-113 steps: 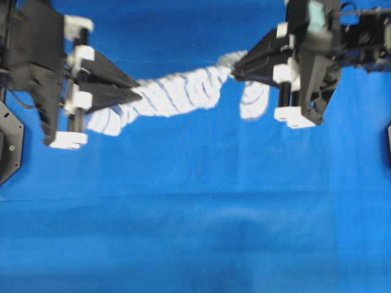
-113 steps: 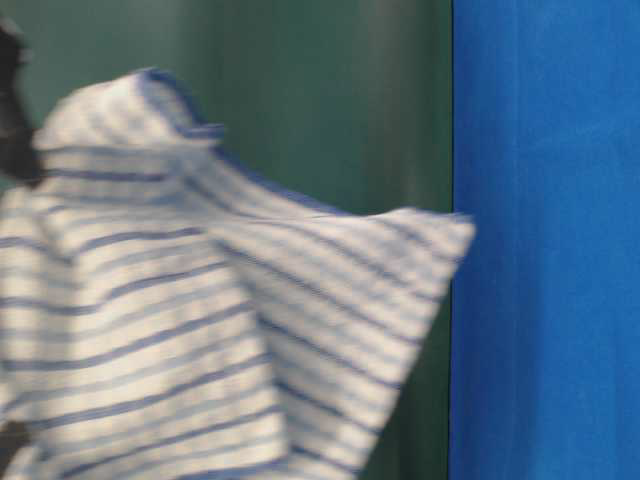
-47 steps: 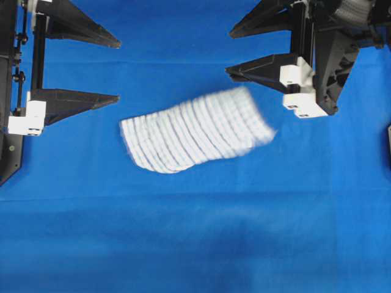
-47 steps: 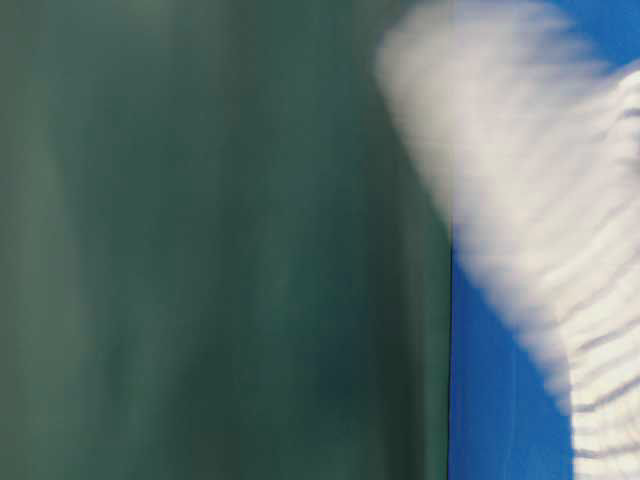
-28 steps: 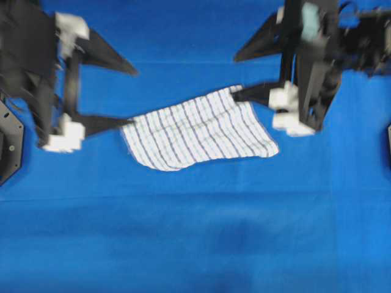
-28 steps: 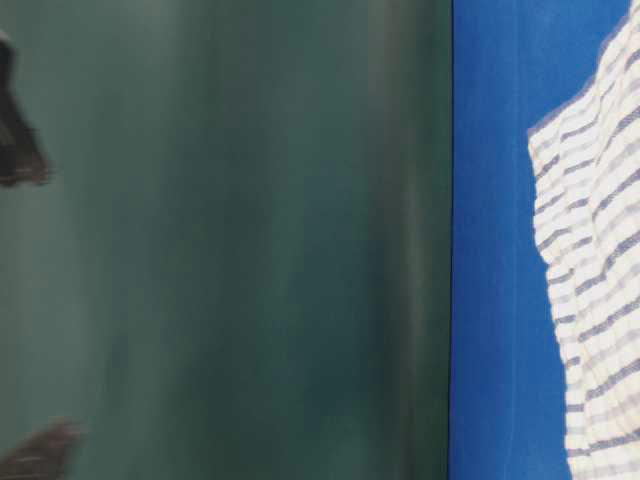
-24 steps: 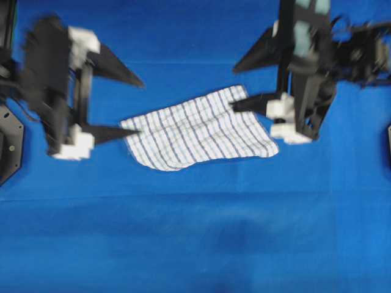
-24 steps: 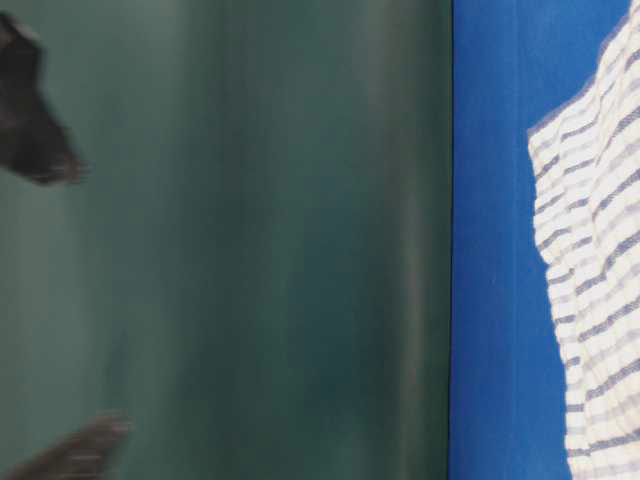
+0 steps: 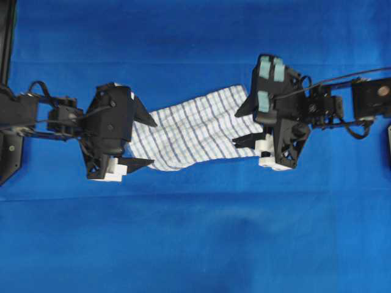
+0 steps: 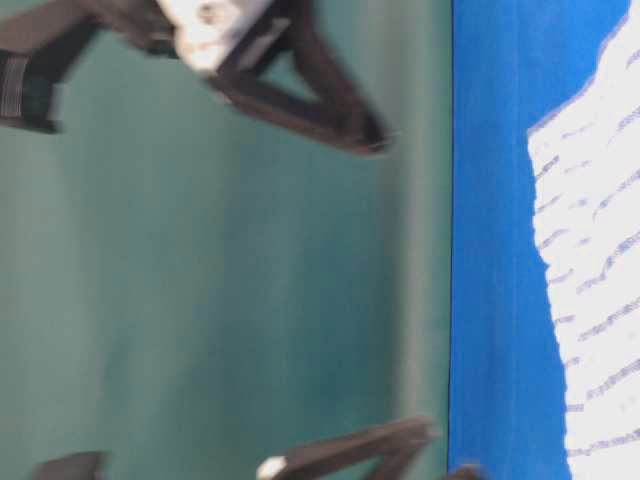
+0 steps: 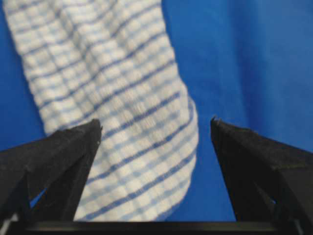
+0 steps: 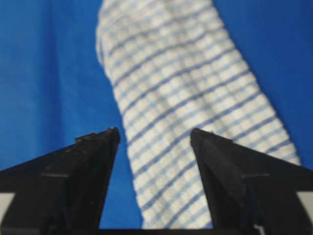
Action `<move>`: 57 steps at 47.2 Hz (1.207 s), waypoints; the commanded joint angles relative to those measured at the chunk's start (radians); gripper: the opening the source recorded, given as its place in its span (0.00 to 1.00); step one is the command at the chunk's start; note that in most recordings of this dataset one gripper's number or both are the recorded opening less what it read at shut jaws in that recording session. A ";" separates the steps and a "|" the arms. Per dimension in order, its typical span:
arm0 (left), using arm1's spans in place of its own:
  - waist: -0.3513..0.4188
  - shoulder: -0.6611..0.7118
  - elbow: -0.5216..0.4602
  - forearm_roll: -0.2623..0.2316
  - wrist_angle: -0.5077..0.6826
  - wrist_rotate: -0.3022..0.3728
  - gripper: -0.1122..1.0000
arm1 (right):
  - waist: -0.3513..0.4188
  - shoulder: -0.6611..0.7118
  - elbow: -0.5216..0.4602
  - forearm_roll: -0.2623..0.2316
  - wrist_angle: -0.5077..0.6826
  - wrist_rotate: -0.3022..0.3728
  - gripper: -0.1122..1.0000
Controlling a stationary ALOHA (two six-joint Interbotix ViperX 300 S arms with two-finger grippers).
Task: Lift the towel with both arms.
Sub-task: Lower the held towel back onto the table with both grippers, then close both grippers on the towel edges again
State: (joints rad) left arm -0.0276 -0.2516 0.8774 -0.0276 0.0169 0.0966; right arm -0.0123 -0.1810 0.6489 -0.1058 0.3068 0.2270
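Towel (image 9: 192,129) lies flat on the blue cloth (image 9: 195,232), long axis running gripper to gripper. Left gripper (image 9: 145,141) spread, straddling its near end; right gripper (image 9: 242,127) spread over the opposite end. Towel sits directly ahead of both; neither clearly nearer. Nothing pinched.

A table draped in bright blue cloth (image 9: 195,244) fills the overhead view, its covering smooth but for faint creases running across the lower half. Just above centre a small white towel (image 9: 189,131) with thin blue and grey checks lies on it, rumpled and slanting from 8 o'clock up toward 2 o'clock. From table level, the towel (image 10: 600,300) shows at 3 o'clock on the blue surface (image 10: 490,250).
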 commanded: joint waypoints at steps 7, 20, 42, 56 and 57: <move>-0.011 0.127 0.025 -0.002 -0.144 -0.028 0.91 | 0.003 0.092 0.043 0.011 -0.126 0.005 0.67; -0.043 0.273 0.015 -0.002 -0.195 -0.032 0.91 | 0.003 0.210 0.052 0.009 -0.198 0.006 0.67; -0.043 0.342 0.003 -0.002 -0.209 -0.031 0.84 | 0.003 0.324 0.051 0.008 -0.255 0.006 0.67; -0.040 0.331 0.003 -0.002 -0.181 -0.029 0.26 | 0.003 0.314 0.044 0.005 -0.247 0.006 0.42; -0.040 0.328 0.003 -0.002 -0.176 -0.029 0.22 | 0.003 0.311 0.044 0.005 -0.244 0.005 0.36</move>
State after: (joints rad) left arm -0.0675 0.0951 0.8897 -0.0276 -0.1703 0.0706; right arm -0.0138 0.1534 0.7087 -0.0997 0.0598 0.2316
